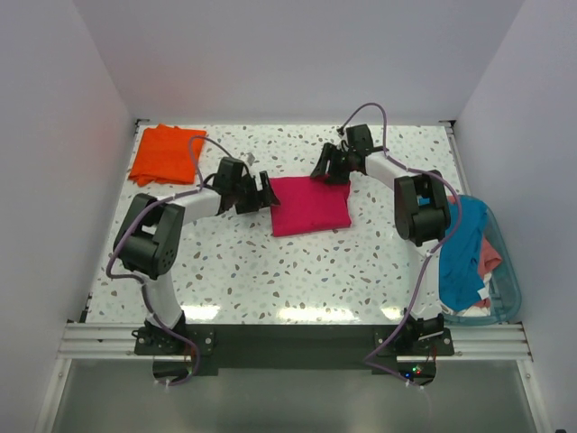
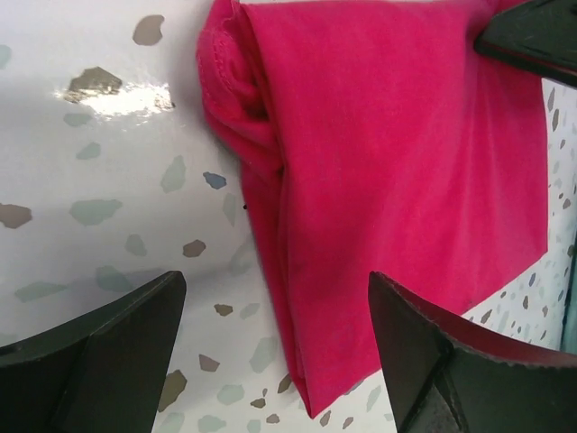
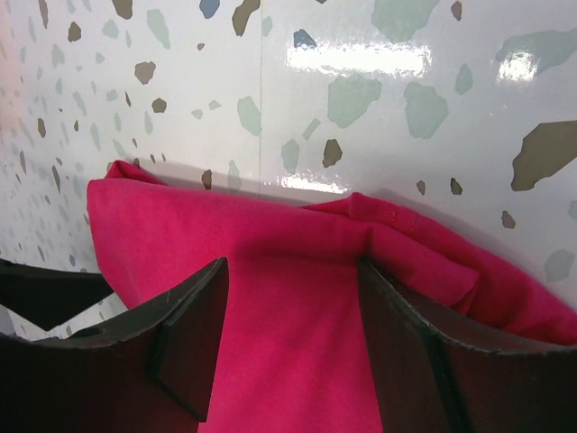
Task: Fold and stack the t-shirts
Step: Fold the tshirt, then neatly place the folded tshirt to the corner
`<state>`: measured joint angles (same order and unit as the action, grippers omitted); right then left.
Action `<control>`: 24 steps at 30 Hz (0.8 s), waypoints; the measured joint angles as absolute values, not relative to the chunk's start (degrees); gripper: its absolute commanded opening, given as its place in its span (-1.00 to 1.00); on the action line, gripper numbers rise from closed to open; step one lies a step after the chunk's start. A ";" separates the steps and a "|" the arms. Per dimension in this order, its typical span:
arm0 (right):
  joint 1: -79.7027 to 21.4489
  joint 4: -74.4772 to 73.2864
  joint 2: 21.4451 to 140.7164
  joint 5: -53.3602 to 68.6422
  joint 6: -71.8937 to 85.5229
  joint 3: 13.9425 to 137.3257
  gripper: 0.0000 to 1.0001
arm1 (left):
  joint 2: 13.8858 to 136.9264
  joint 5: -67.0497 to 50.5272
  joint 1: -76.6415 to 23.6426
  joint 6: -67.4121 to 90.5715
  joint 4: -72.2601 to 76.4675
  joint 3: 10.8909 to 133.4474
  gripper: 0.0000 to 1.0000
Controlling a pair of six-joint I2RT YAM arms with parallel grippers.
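Note:
A folded magenta-red t-shirt lies flat mid-table. My left gripper is open at its left edge; in the left wrist view the jaws straddle the shirt's folded edge without gripping. My right gripper is open at the shirt's far edge; in the right wrist view its jaws stand spread over the cloth. A folded bright orange t-shirt lies at the back left. A teal-blue t-shirt and a salmon-pink t-shirt lie crumpled in the tub.
The clear blue-rimmed tub stands at the table's right edge, beside the right arm. White walls close in the left, back and right. The terrazzo tabletop shows bare in front of the magenta shirt.

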<state>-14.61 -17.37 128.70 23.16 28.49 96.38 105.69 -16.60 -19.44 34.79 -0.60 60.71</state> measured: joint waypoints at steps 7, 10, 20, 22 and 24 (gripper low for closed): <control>-14.63 -17.78 128.70 23.62 28.49 96.40 0.25 | 110.30 -14.63 -22.70 34.94 0.03 64.95 0.44; -14.63 -17.80 128.70 23.62 28.49 96.40 0.25 | 112.92 -12.21 -24.88 35.09 -0.32 68.20 0.23; -14.92 -22.02 126.78 22.61 28.42 96.53 0.53 | 118.41 -2.63 -28.49 33.52 -10.04 78.72 -1.00; -15.05 -23.88 124.73 21.37 28.47 96.51 0.61 | 120.18 1.91 -28.77 31.57 -15.29 84.12 -1.00; -15.14 -24.73 121.51 19.92 28.53 96.51 0.62 | 121.82 6.98 -28.62 28.23 -19.94 89.71 -1.00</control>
